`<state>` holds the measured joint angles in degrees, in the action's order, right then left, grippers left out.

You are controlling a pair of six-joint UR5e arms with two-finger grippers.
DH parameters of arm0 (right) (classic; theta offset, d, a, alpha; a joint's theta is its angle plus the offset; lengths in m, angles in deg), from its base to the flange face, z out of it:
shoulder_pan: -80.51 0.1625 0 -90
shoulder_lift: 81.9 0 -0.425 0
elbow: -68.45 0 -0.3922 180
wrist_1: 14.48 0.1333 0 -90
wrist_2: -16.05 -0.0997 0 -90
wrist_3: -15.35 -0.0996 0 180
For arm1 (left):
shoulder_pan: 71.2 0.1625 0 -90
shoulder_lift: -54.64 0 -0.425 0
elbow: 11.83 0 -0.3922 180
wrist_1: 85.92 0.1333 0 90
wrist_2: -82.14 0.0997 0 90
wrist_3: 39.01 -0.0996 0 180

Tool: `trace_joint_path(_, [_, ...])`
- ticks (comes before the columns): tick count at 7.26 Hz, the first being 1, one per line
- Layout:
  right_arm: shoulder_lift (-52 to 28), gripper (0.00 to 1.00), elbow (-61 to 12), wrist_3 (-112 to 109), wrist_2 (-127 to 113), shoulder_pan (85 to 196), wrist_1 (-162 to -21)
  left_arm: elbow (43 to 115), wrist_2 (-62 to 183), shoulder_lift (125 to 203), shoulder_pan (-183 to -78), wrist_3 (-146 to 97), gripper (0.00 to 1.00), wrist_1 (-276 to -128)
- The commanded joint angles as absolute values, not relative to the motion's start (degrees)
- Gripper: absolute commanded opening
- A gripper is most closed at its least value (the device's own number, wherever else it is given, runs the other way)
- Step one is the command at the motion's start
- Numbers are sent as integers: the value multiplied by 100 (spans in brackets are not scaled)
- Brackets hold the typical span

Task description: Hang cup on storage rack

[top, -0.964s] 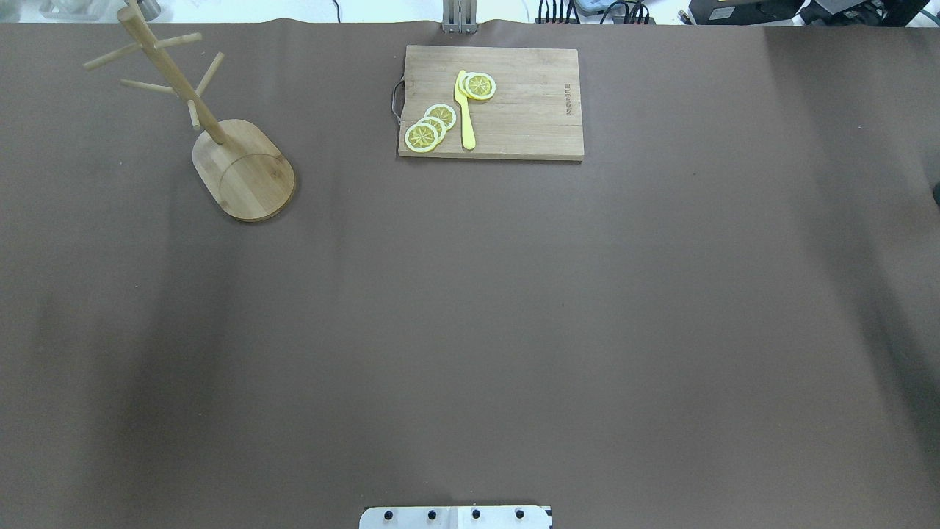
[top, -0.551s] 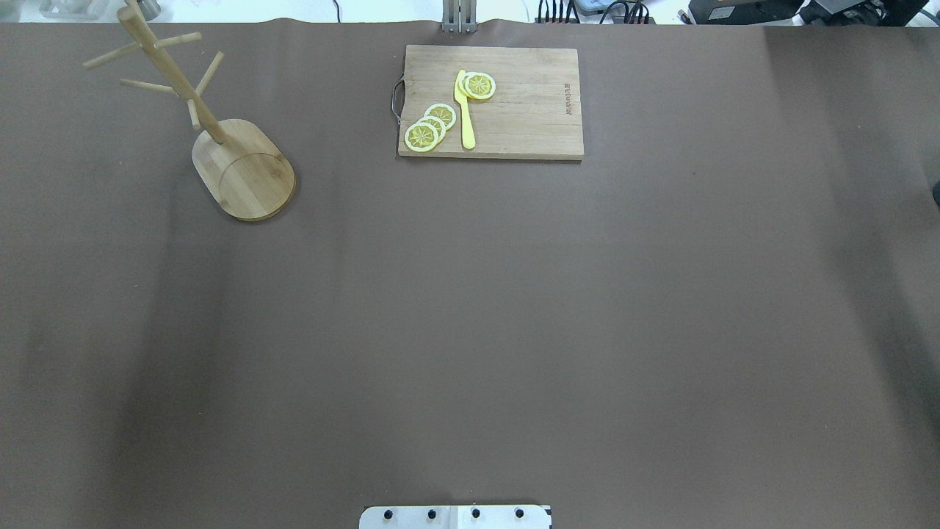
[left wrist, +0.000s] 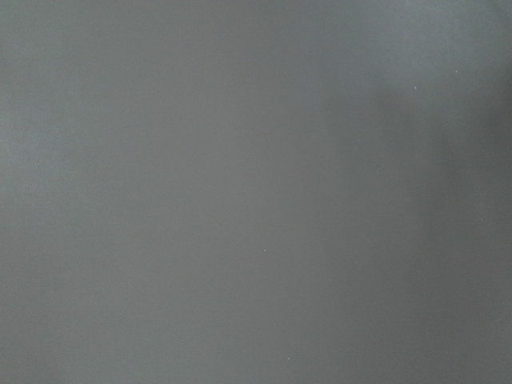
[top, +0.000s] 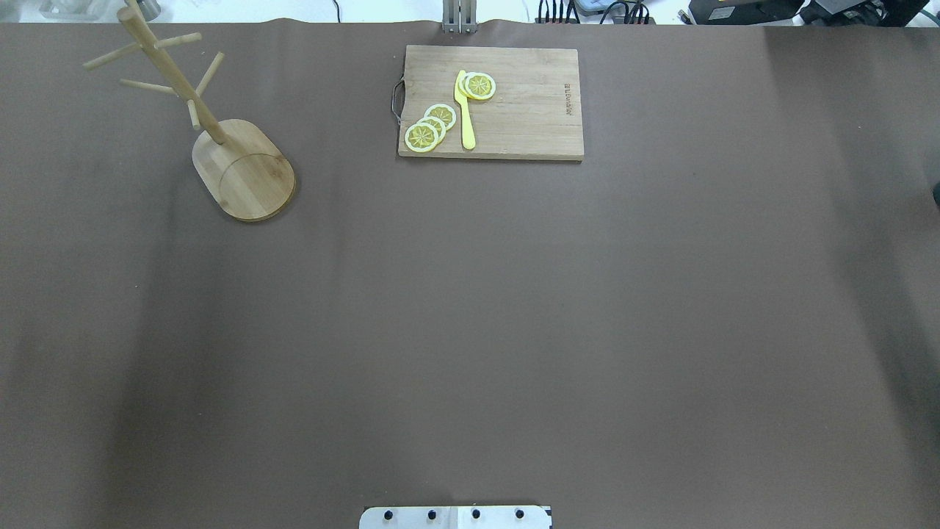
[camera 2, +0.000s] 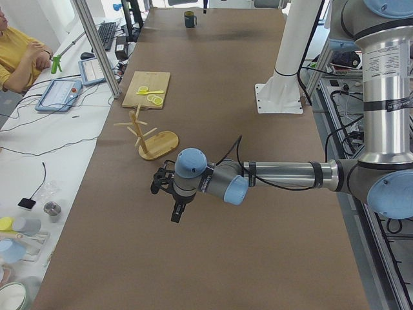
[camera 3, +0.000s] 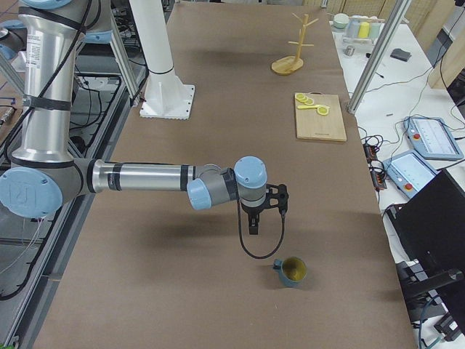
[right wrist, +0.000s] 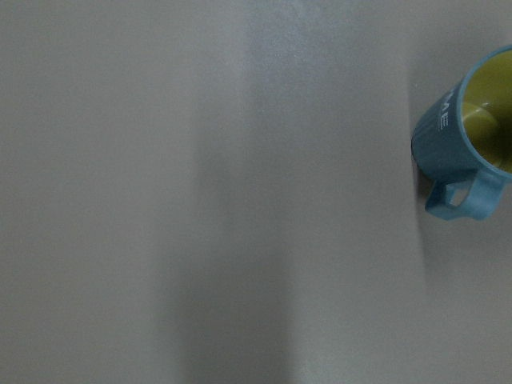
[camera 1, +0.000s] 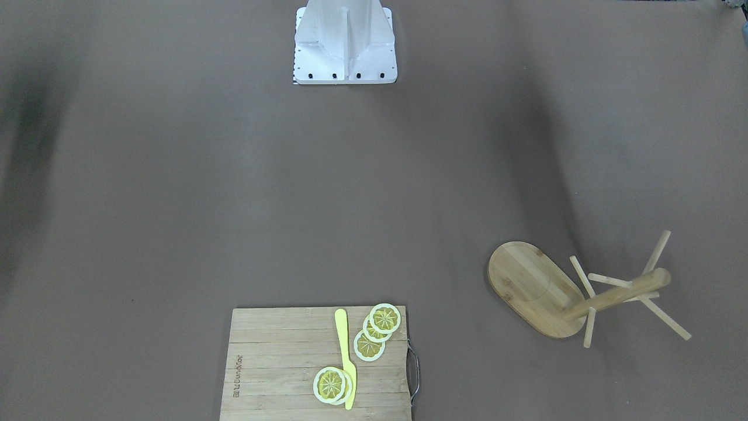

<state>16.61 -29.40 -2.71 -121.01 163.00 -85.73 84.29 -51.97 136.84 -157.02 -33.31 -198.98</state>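
The teal-blue cup stands upright on the brown table near its right end, with its yellowish inside showing. It also shows at the right edge of the right wrist view, handle toward the bottom. The bamboo storage rack stands at the far left of the table with bare pegs, and also shows in the front-facing view. My right gripper hangs above the table, a short way from the cup. My left gripper hovers over the table, nearer the camera than the rack. I cannot tell whether either gripper is open or shut.
A wooden cutting board with lemon slices and a yellow knife lies at the far middle. The white robot base stands at the near edge. An operator sits beside the table.
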Motion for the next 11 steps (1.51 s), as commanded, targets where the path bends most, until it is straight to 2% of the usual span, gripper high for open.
trace_joint_path(1, [1707,100,-2885,-275,-12132,16296,-8488,8458,-5181,13621,-15716,-3024,98,-20113])
trace_joint_path(2, [1611,100,-2650,-214,-12045,16287,-8488,8415,-5180,13603,-15716,-2987,98,-20175])
trace_joint_path(4, [404,100,-1013,300,-12044,16557,-8505,8318,-5180,13603,-15707,-2969,98,-20185])
trace_joint_path(5, [-316,100,31,966,-12070,16872,-8540,8352,-5180,13603,-15707,-2821,98,-20185])
trace_joint_path(6, [-776,100,729,1216,-12027,16963,-8540,8370,-5180,13612,-15707,-2637,98,-20194])
trace_joint_path(11, [-807,100,1167,1551,-11640,17060,-8462,8291,-5180,13656,-15698,-2635,98,-20194])
